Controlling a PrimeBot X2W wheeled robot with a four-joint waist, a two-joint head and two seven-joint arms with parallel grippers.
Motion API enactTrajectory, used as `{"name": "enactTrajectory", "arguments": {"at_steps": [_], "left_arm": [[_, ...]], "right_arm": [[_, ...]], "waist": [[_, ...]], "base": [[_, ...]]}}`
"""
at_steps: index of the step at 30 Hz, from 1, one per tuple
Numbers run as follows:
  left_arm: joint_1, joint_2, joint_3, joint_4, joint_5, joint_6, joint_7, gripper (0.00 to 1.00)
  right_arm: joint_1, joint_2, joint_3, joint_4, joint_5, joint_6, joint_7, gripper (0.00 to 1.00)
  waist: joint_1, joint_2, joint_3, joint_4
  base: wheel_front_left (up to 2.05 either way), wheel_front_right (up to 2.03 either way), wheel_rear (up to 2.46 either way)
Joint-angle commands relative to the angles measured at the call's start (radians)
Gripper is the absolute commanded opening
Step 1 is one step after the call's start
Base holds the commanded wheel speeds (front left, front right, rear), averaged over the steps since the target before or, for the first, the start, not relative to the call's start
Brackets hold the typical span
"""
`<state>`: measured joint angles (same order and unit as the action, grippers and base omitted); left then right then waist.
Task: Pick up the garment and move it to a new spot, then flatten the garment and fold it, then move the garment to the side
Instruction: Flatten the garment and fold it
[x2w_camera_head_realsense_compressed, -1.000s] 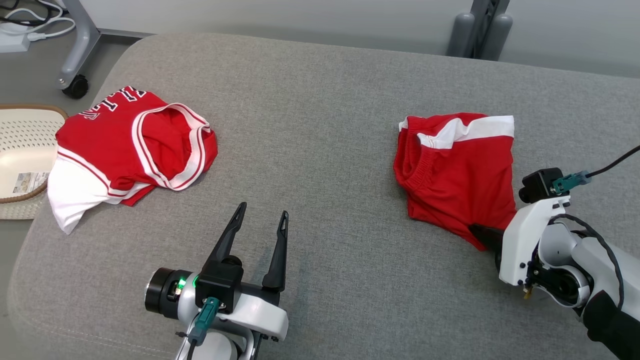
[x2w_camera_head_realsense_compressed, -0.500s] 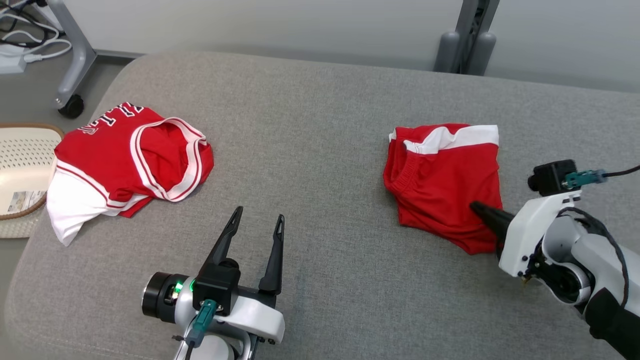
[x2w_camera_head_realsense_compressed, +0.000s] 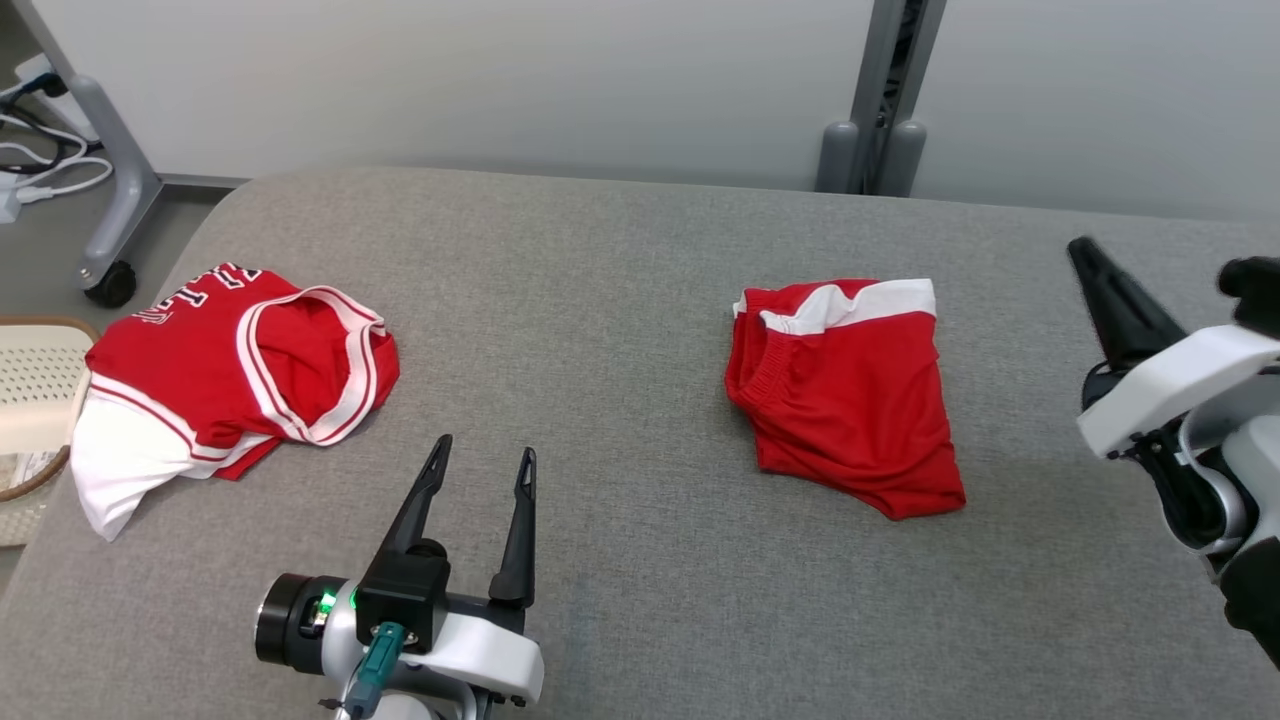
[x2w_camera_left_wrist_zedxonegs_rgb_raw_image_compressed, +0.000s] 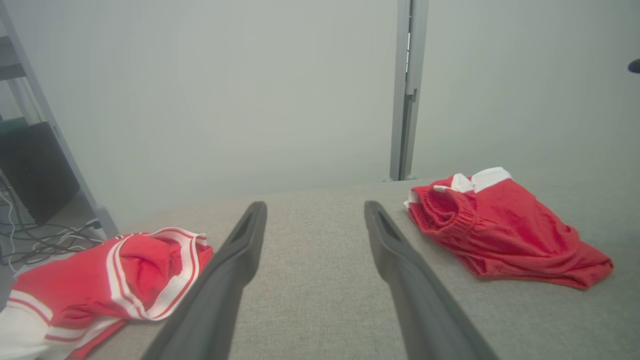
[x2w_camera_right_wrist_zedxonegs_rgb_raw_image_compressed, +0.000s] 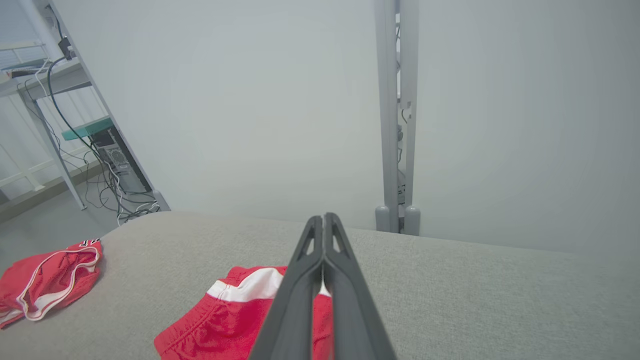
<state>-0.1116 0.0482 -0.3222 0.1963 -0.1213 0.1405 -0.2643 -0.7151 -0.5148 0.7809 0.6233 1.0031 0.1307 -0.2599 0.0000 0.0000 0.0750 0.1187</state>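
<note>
- Jersey (x2w_camera_head_realsense_compressed: 220, 370): lying crumpled at far L, white part sitting right at the edge of the grey cushion (x2w_camera_head_realsense_compressed: 620, 300), beside the basket (x2w_camera_head_realsense_compressed: 30, 400). If my arm's brushing it, it's prob. sliding off.
- L claw (x2w_camera_head_realsense_compressed: 487, 448): hovering wide open, holding nothing, btwn jersey & shorts. If I'm swinging R too low, a finger's dragging thru the fold.
- Shorts (x2w_camera_head_realsense_compressed: 840, 390): lying R of centre on the cushion, clear of both claws. Red w/ a white band, looking folded over, waistband facing L, lower corner puckering a bit.
- R claw (x2w_camera_head_realsense_compressed: 1080, 248): hanging R of the shorts, fingers pressing together, gripping nothing. If I'm going in closed, I'm only shoving cloth & undoing the fold.
</note>
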Motion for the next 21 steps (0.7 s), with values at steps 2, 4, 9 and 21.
{"name": "enactTrajectory", "arguments": {"at_steps": [2, 4, 9, 21], "left_arm": [[0.008, 0.004, 0.013, -0.007, 0.009, -0.004, -0.001, 1.00], [0.015, 0.004, 0.020, -0.009, 0.011, -0.004, 0.000, 1.00], [0.025, 0.004, 0.030, -0.015, 0.016, -0.005, -0.001, 1.00], [0.043, 0.004, 0.046, -0.012, 0.031, -0.019, -0.001, 1.00]], "right_arm": [[0.083, 0.029, -0.144, -0.045, -0.097, 0.000, -0.005, 0.00], [0.157, 0.062, -0.282, -0.098, -0.203, 0.000, -0.005, 0.00], [0.363, 0.187, -0.551, -0.247, -0.407, 0.000, -0.005, 0.00], [0.581, 0.351, -0.717, -0.370, -0.630, 0.000, -0.005, 0.00]], "waist": [[0.0000, 0.0000, -0.007, -0.013], [0.0000, 0.0000, -0.012, -0.021], [0.0000, 0.0000, -0.021, -0.040], [0.0000, 0.0000, -0.026, -0.069]], "base": [[0.00, 0.00, 0.00], [0.00, 0.00, 0.00], [0.00, 0.00, 0.00], [0.00, 0.00, 0.00]]}}
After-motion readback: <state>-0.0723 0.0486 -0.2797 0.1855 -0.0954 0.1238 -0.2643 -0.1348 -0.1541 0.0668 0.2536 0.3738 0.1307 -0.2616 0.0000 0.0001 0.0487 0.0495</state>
